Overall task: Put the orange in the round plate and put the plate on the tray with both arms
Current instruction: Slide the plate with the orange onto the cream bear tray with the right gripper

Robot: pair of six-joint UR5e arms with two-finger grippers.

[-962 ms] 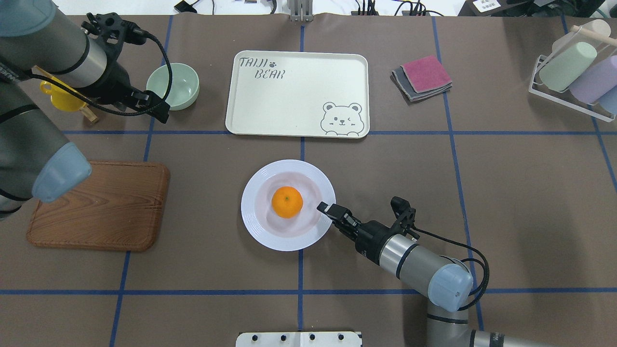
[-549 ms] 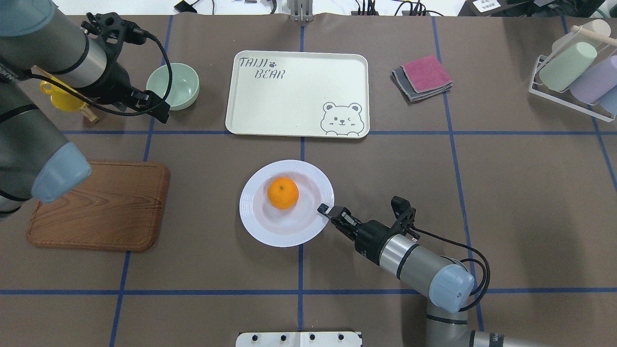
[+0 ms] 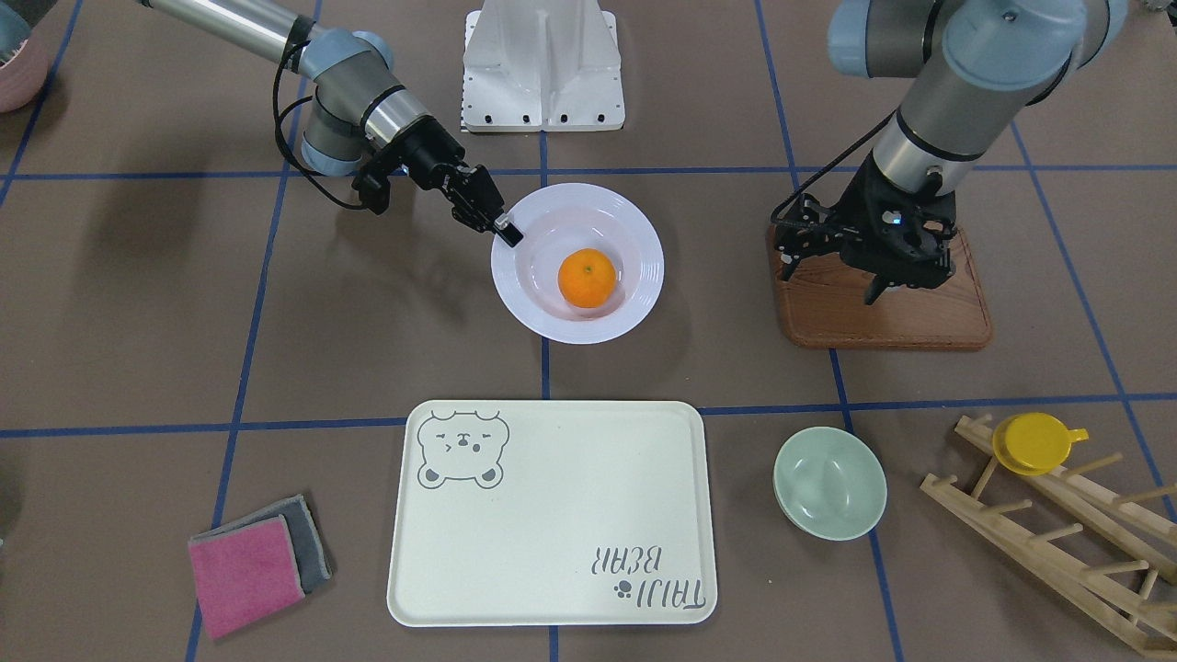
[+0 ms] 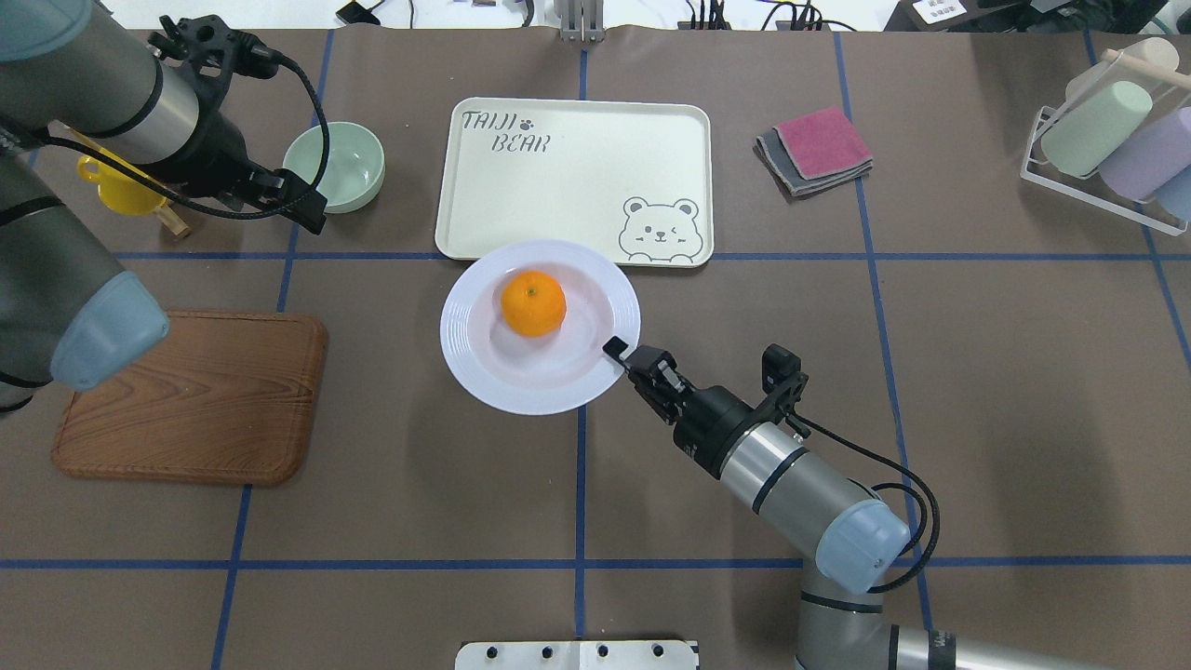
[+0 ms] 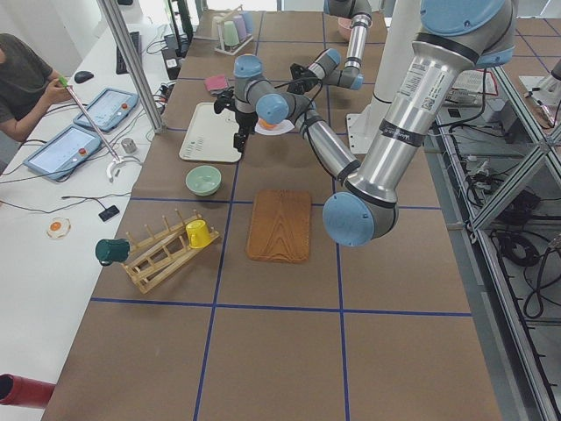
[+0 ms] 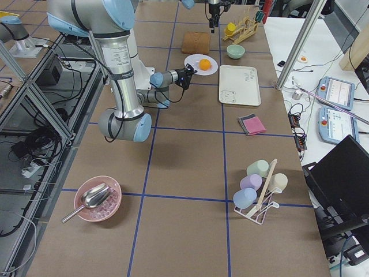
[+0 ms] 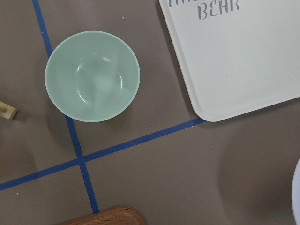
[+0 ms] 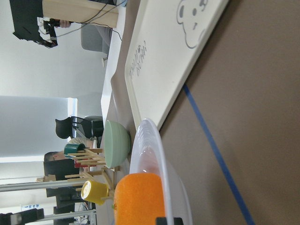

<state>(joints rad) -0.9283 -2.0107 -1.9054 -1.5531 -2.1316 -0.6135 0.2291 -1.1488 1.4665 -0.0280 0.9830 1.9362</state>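
The orange (image 4: 533,302) (image 3: 587,278) lies in the sunken centre of the white round plate (image 4: 484,363) (image 3: 644,257). My right gripper (image 4: 616,351) (image 3: 506,230) is shut on the plate's right rim and holds it off the table. In the overhead view the plate's far rim overlaps the near edge of the cream bear tray (image 4: 568,186) (image 3: 552,515). The right wrist view shows the plate (image 8: 154,154) edge-on with the orange (image 8: 140,201) in it and the tray (image 8: 159,61) beyond. My left gripper (image 4: 307,212) (image 3: 901,280) hangs open and holds nothing, near the green bowl.
A pale green bowl (image 4: 335,167) (image 7: 93,75) stands left of the tray. A brown wooden board (image 4: 191,400) lies at the near left. A yellow cup (image 3: 1034,441) hangs on a wooden rack. Folded cloths (image 4: 819,149) and a rack of cups (image 4: 1117,140) are on the right.
The right gripper has carried the plate and orange away from the robot toward the tray, from the table's middle to the tray's near edge. The left arm shifted only slightly.
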